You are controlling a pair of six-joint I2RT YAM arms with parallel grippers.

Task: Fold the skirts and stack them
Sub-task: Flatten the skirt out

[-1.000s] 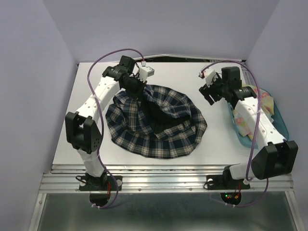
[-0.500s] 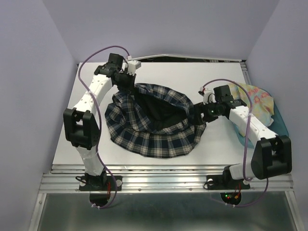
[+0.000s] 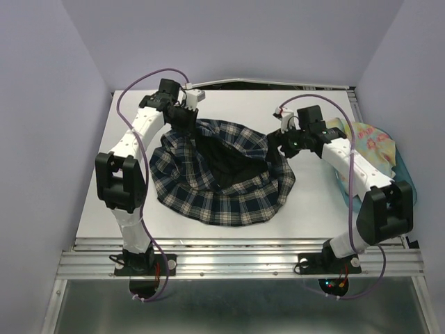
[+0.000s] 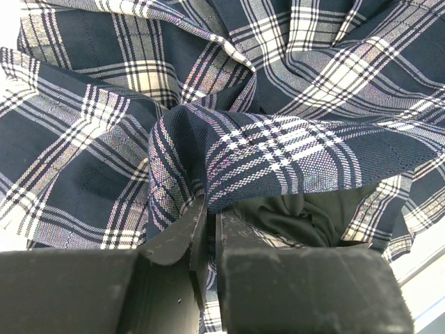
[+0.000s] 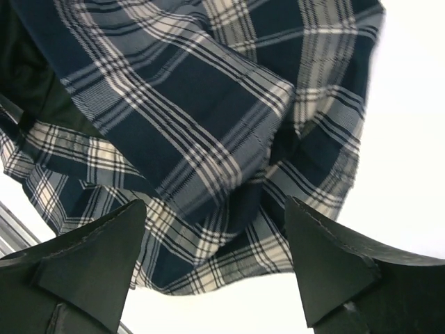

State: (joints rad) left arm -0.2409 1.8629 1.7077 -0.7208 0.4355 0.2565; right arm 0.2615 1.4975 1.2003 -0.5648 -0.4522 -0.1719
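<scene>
stage: looks like you're setting up the first fold; nothing is stacked yet.
plaid skirt (image 3: pixel 221 186): bunched in the middle of the desk (image 3: pixel 313 209), waist opening tipped up toward the far side, dark lining showing.
left tool (image 4: pixel 208 212): clenched on a thin raised fold of plaid at the far-left waist edge.
right tool (image 5: pixel 215 205): released, jaws wide, plaid hanging in the gap, nothing pinched. It sits at the skirt's right waist edge.
floral skirt (image 3: pixel 375 142): heaped at the right over the teal bin (image 3: pixel 403 165), right beside your right arm and apart from the plaid one.
risk, bad bite: the cloth in the right gap is layered and rumpled. If you close here you may catch one ply or the ruffle, not the waist, and the fold will skew.
risk, slip: the left pinch is narrow. If you pull sideways hard, the fold may slide out.
risk, drag: if you move the left arm before the right one closes, the whole skirt will slide across the desk instead of spreading.
risk, snag: your right forearm passes close by the floral heap. A wide swing could hook it and pull it off the bin.
</scene>
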